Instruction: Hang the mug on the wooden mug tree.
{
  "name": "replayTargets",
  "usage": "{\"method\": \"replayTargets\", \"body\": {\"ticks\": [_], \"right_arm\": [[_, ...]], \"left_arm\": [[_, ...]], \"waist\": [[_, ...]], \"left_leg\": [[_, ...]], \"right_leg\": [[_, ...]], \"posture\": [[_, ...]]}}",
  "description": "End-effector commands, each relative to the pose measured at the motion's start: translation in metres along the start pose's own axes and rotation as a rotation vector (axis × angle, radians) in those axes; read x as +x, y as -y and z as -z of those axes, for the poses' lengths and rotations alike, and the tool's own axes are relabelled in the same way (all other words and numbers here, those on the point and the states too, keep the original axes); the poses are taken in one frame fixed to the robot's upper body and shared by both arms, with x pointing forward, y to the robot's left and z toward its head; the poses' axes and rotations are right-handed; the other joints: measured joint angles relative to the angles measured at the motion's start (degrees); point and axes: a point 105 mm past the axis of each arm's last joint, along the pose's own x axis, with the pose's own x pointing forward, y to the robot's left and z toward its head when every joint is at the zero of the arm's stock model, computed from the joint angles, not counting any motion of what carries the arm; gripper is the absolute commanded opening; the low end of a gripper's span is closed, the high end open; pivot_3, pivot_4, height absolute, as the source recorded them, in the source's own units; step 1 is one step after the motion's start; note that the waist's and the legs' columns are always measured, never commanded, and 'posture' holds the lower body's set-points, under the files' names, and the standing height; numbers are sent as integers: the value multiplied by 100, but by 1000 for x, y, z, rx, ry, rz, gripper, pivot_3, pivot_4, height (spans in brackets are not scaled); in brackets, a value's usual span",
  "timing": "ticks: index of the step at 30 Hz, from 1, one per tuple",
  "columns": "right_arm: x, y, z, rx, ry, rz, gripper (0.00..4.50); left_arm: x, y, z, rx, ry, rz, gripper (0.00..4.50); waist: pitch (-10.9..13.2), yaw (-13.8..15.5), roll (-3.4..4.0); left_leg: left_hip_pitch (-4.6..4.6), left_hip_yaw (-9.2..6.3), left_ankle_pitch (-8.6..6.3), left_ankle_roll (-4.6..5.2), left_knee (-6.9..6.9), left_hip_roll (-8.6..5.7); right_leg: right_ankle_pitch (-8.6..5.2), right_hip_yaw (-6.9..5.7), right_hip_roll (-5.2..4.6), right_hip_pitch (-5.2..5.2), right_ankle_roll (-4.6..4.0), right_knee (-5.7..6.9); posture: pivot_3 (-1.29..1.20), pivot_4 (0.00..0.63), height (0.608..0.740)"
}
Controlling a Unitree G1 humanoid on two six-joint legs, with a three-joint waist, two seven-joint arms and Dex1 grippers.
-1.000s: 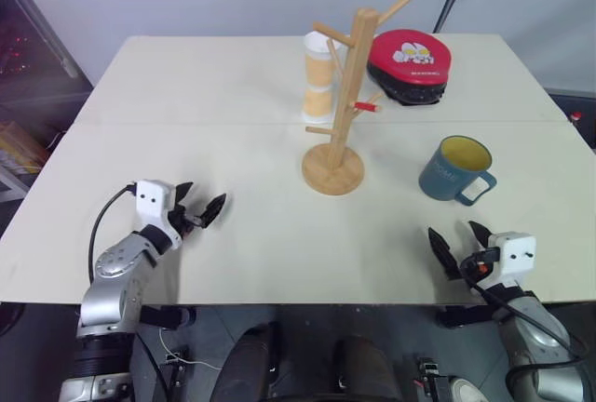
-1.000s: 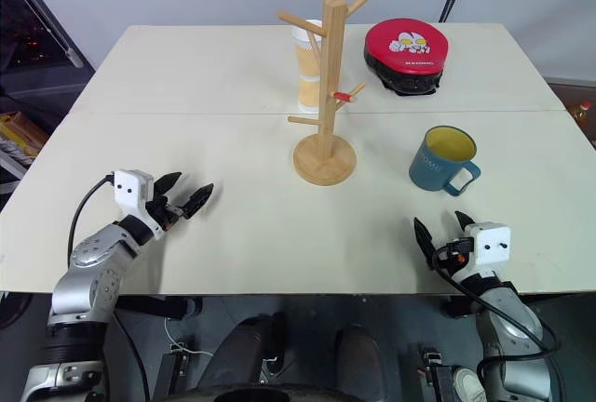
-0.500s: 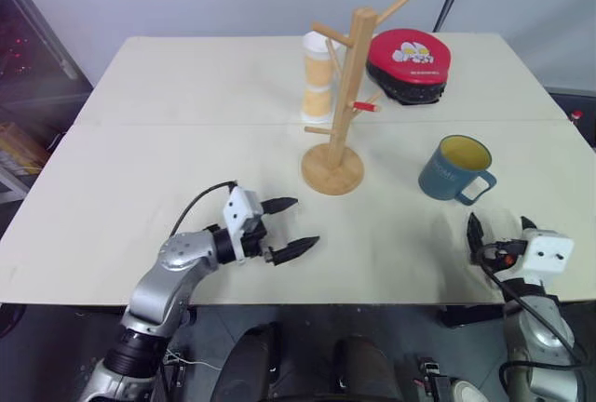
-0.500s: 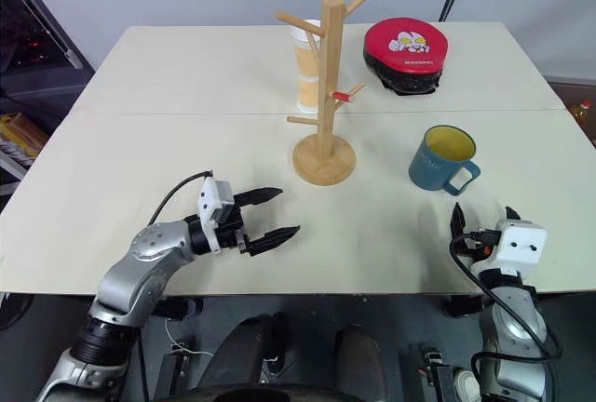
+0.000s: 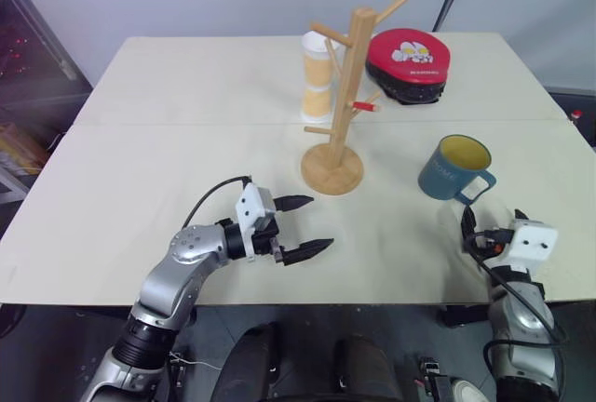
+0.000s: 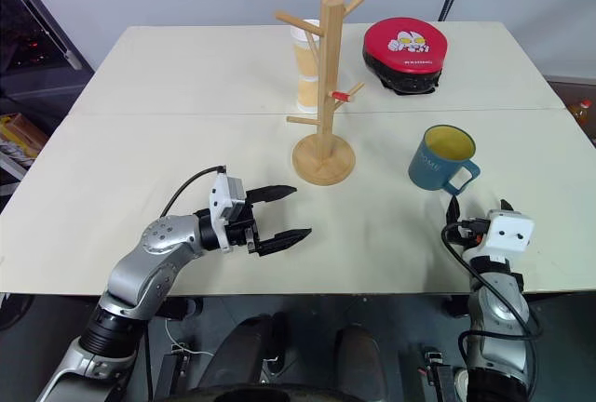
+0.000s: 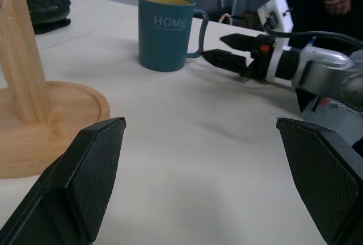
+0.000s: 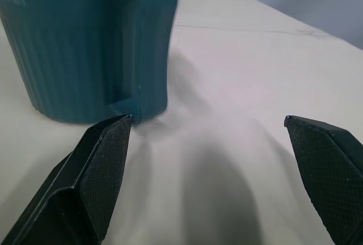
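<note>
Here, the mug (image 5: 455, 168), a glossy teal cylinder with a yellow inside and a loop handle, is being left upright on the smooth cream table (image 5: 186, 104), right of the wooden mug tree (image 5: 346, 104), whose pale post is rising from a round disc base. The right gripper (image 5: 489, 222) is being held spread just beside the mug. The left gripper (image 5: 303, 227) is being held wide apart, its textured black fingers (image 7: 93, 171) empty.

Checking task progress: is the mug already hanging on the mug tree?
No, the mug stands upright on the table, to the right of the wooden mug tree.
</note>
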Motion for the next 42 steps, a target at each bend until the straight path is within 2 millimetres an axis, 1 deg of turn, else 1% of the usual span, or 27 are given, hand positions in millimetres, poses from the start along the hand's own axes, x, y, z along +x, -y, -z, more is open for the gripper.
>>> {"method": "replayTargets", "body": {"ticks": [1,7,17,29,30,32,34,36,38,39,42], "right_arm": [[7,-2,-13,-13,54,-1,4427],[12,-4,-17,-11,70,0,4427],[17,0,-24,1,81,64,4427],[29,-10,-31,45,50,93,4427],[30,-12,-32,48,49,87,4200],[32,-17,-34,61,50,71,3587],[32,-21,-36,69,49,52,2514],[32,-26,-37,80,49,31,1584],[32,-29,-38,94,48,17,430],[32,-30,-39,99,49,7,28],[30,-34,-41,107,51,-16,28]], "left_arm": [[2,4,-15,50,38,25,4500],[2,6,-15,53,36,27,4500],[3,6,-16,65,37,28,4500],[5,6,-17,71,37,38,4500],[5,6,-17,71,37,37,4500],[5,6,-17,70,37,35,4500],[5,6,-17,70,37,32,4500],[5,6,-16,70,37,29,4500],[5,6,-16,70,37,26,4500],[4,6,-16,70,37,24,4500],[4,6,-16,70,38,21,4500]], "waist": [[0,4,0],[0,3,0],[0,1,0],[0,-2,0],[0,-2,0],[0,-5,0],[0,-4,0],[0,-3,0],[0,-1,0],[0,-1,0],[1,0,1]], "left_leg": [[0,0,0,0,0,0],[0,0,0,0,1,0],[0,0,0,0,1,0],[0,0,0,1,1,0],[0,0,1,1,1,0],[0,0,1,1,1,0],[0,0,1,1,1,0],[0,0,1,1,1,0],[0,0,1,1,1,0],[0,0,1,1,1,0],[0,1,1,1,1,0]], "right_leg": [[0,0,0,0,0,0],[0,0,1,1,0,1],[0,0,1,1,0,2],[0,1,3,0,0,3],[0,1,3,0,0,3],[1,1,4,-1,1,4],[1,1,5,0,1,4],[1,1,5,0,1,4],[1,1,6,0,1,4],[1,1,6,0,1,4],[1,1,7,-1,1,4]], "posture": [[0,150,740],[0,150,740],[0,150,740],[0,150,740],[0,150,740],[0,150,740],[0,150,740],[0,150,740],[0,150,740],[0,150,740],[0,150,740]]}}
